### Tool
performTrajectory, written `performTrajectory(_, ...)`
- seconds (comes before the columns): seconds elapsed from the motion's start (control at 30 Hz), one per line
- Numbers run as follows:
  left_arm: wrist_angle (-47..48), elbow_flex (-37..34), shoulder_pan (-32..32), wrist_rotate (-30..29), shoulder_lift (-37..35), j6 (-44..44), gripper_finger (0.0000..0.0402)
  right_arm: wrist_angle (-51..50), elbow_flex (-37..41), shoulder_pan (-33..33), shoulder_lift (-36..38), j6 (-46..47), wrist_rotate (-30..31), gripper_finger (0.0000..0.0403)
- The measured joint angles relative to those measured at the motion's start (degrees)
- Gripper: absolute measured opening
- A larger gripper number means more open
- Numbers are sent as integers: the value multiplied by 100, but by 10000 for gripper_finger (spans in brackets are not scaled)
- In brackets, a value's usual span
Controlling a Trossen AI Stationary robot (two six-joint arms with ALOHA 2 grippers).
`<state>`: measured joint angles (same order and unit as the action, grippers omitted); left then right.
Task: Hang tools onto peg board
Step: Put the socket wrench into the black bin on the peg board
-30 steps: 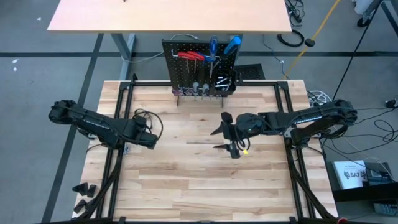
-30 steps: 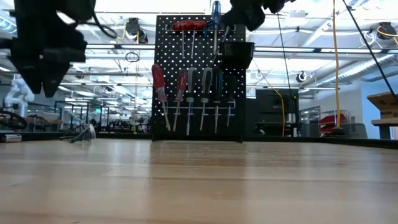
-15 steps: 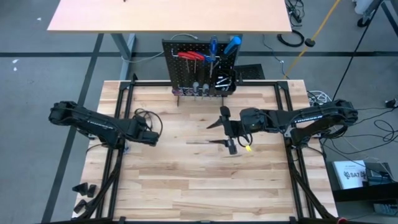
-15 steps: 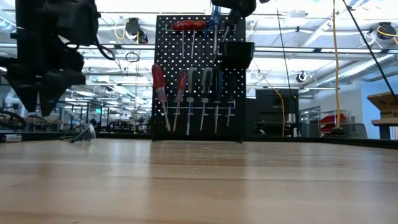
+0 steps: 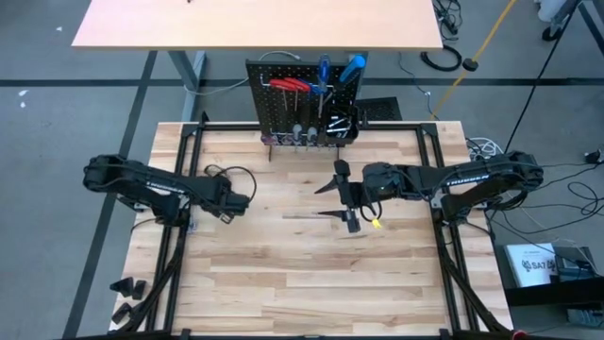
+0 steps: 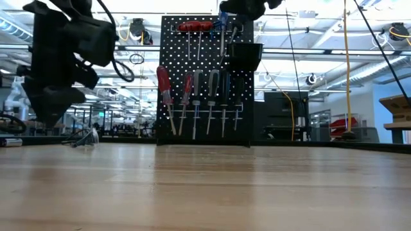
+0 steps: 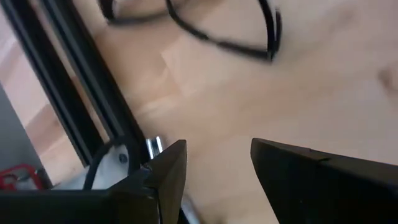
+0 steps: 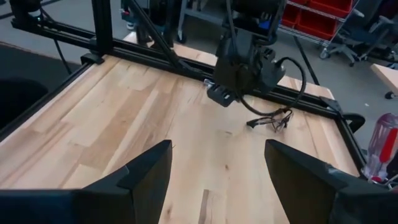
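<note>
left gripper spread just over glasses for pickup | right gripper spread, empty, before peg board

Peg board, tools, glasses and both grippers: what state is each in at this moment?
Peg board: upright at the table's far edge, tools hanging on it.
Red-handled hex keys: hung near the board's top.
Blue-handled screwdrivers: hung on the board.
Black-framed glasses: lying on the table, not hung.
Left gripper: open, empty, beside the glasses.
Right gripper: open, empty, above mid-table.
</note>
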<state>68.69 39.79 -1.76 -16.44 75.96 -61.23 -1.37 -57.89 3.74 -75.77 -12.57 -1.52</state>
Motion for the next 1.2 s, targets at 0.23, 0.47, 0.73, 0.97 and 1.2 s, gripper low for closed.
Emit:
performTrajectory(0.23, 240, 2, 720, 681, -4, 323, 183, 25, 0, -36, 0, -14, -2, 249)
performTrajectory(0.47, 229, 2, 1601, 582, 0, 975, 162, -20, 0, -34, 0, 34, -4, 249)
performTrajectory(0.73, 138, -34, 2189, 782, 325, 1735, 157, -58, 0, -34, 0, 34, -4, 249)
performTrajectory(0.97, -173, -347, 2584, 1048, 857, 2088, 157, -71, 0, -34, 0, 34, -4, 249)
performTrajectory(1.2, -202, -346, 2883, 894, 917, 2274, 156, -157, 0, -32, 0, 119, -4, 249)
